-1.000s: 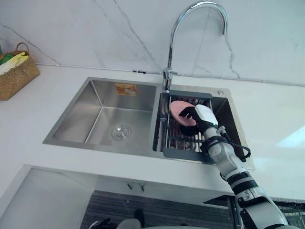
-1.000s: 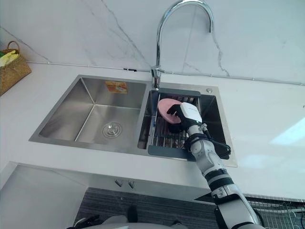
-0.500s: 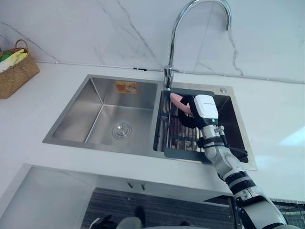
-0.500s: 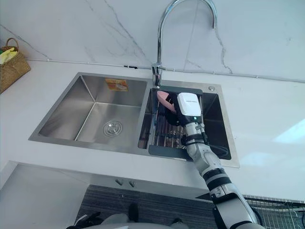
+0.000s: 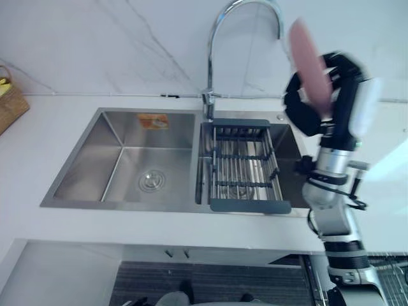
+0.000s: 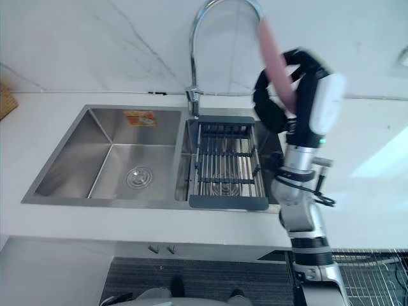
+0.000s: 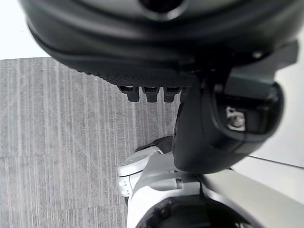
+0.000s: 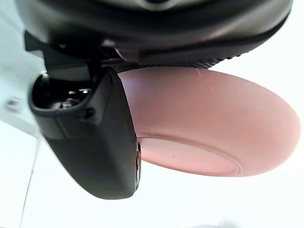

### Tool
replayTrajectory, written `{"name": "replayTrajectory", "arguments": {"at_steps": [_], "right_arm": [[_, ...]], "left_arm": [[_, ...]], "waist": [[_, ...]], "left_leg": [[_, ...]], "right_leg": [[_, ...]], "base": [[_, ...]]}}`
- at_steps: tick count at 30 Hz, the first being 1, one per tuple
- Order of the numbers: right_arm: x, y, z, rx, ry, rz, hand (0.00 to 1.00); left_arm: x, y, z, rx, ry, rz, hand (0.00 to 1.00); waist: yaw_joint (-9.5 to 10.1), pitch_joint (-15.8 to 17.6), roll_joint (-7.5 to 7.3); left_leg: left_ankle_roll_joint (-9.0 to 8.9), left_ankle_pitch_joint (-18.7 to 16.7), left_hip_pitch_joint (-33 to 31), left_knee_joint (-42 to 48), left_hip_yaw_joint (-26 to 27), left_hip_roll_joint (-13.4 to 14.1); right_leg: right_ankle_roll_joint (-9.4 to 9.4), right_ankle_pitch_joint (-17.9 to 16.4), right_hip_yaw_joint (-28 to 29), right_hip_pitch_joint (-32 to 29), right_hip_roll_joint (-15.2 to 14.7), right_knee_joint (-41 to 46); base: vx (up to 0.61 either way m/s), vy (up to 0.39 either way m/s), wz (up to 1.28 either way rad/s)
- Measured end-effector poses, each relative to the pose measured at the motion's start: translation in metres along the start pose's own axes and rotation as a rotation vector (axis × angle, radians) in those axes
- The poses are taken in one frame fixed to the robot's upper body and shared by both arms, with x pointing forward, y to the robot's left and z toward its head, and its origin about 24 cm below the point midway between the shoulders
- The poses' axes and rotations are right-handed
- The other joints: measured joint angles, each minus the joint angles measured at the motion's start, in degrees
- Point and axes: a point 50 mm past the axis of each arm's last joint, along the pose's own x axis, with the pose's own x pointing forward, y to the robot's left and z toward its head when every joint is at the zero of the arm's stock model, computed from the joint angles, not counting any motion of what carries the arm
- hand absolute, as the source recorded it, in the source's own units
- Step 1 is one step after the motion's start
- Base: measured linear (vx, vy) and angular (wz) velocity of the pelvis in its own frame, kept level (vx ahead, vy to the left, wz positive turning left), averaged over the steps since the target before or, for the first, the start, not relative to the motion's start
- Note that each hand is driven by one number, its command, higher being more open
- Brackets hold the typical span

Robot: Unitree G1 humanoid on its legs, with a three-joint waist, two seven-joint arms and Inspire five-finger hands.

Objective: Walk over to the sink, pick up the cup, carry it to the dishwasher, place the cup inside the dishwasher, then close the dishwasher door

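Note:
A pink cup (image 5: 308,62), shallow and round like a bowl, hangs in the air above the right end of the sink (image 5: 95,156), level with the faucet's arch. My right hand (image 5: 305,112) is shut on it, fingers curled over its rim and thumb (image 8: 95,142) pressed against its side. From the right wrist the cup's (image 8: 209,118) pink outer wall and base ring show against a white background. My left hand (image 7: 209,123) hangs low over the striped floor, relaxed and holding nothing.
The sink has two steel basins; a dark-framed wire rack (image 5: 245,162) sits in the right one. A tall curved faucet (image 5: 210,57) rises behind the divider, close to the raised cup. White countertop surrounds the sink. A wicker basket (image 5: 9,102) stands at the far left.
My right hand has lifted the pink cup out of the rack in the right basin to well above the counter. The camera has shifted too.

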Motion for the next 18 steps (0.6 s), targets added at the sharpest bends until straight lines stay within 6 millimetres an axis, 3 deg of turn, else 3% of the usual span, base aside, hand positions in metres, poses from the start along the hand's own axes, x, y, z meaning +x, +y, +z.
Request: {"name": "replayTrajectory", "arguments": {"at_steps": [2,5,7,11,14,17,18], "right_arm": [[-0.01,-0.021,-0.012,-0.133,-0.009,0.035,0.0],[-0.028,-0.035,-0.029,-0.249,0.048,0.105,0.0],[-0.052,-0.048,-0.051,-0.37,0.156,0.182,0.0],[-0.082,-0.073,-0.08,-0.515,0.322,0.235,0.0],[-0.096,-0.085,-0.092,-0.576,0.392,0.217,0.0],[-0.112,-0.101,-0.092,-0.625,0.447,0.136,0.0],[-0.12,-0.107,-0.091,-0.645,0.473,0.111,0.0]], "left_arm": [[0.0,0.0,-0.005,-0.002,0.016,0.0,1.0],[0.0,0.001,-0.007,-0.003,0.027,0.001,1.0],[0.0,0.002,-0.012,-0.011,0.045,0.001,1.0],[0.0,0.005,-0.013,-0.049,0.066,0.001,1.0],[-0.002,0.014,-0.012,-0.096,0.08,0.018,1.0],[-0.004,0.024,-0.014,-0.132,0.065,0.055,1.0],[-0.005,0.025,-0.015,-0.146,0.064,0.059,1.0]], "waist": [[-0.96,-0.51,-0.44],[-2.04,-0.52,-0.75],[-3.4,-0.86,-1.47],[-4.41,-0.84,-2.3],[-6.0,-0.09,-4.31],[-7.28,0.81,-6.05],[-7.39,0.8,-6.08]], "left_leg": [[-0.08,-0.4,0.09,-0.12,1.54,0.12],[-0.02,-0.64,-0.08,-0.16,2.92,0.15],[0.1,-0.73,-0.24,-0.16,3.91,0.01],[0.28,-1.06,-0.95,-0.13,6.84,-0.07],[0.08,-1.51,-2.42,0.05,10.61,-0.05],[0.84,-2.21,-3.03,0.0,13.41,0.0],[1.0,-2.41,-3.14,0.36,13.95,0.25]], "right_leg": [[-0.05,-0.15,1.23,-1.02,0.02,0.47],[-0.05,-0.36,2.8,-2.53,-0.09,1.63],[0.0,-0.67,3.83,-4.03,-0.4,2.97],[-0.01,-0.67,6.32,-7.57,-0.55,5.43],[-0.41,-0.13,6.7,-12.3,-0.78,7.67],[-1.33,-2.89,0.86,-14.49,-3.15,9.89],[-2.83,-3.88,-1.92,-14.51,-4.03,11.0]], "base": [[-0.02,0.011,-0.31],[0.0,0.017,-0.31],[0.02,0.033,-0.21],[0.0,0.03,-0.41],[-0.04,0.011,-0.63],[-0.03,0.001,-0.54],[0.06,-0.009,-0.22]]}}
